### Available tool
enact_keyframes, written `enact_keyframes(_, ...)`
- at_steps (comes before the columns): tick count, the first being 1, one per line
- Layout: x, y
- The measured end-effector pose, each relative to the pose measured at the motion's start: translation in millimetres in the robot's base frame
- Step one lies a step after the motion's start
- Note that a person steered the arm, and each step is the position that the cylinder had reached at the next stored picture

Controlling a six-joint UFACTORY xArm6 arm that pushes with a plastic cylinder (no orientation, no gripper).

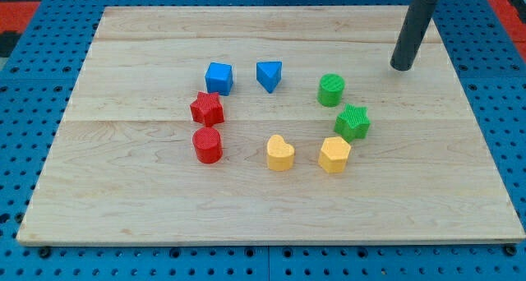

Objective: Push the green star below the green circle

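Your rod has no jaws; my tip [403,67] stands at two o'clock from the green circle [332,90], apart. The ridged green star [352,122] sits at five o'clock of that circle, just beside it.

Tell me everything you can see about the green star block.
The green star is a small, ribbed, plastic-looking block lying flat on the wooden board, toward the view's right. It sits just below and right of the green circle, apart from it, and appears to nearly touch the yellow hexagon below. My tip is above and right, touching nothing.
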State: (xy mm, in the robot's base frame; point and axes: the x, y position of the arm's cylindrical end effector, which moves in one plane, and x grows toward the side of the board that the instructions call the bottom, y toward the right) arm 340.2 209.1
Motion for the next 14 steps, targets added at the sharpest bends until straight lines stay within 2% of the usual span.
enact_keyframes(2, -0.3, -0.4)
enact_keyframes(3, 15.8, -7.7)
enact_keyframes(4, 55.1, 11.3)
enact_keyframes(5, 130.7, 14.2)
enact_keyframes(6, 164.7, 3.6)
enact_keyframes(7, 164.8, -12.0)
enact_keyframes(12, 167.5, -0.8)
enact_keyframes(14, 164.1, -23.9)
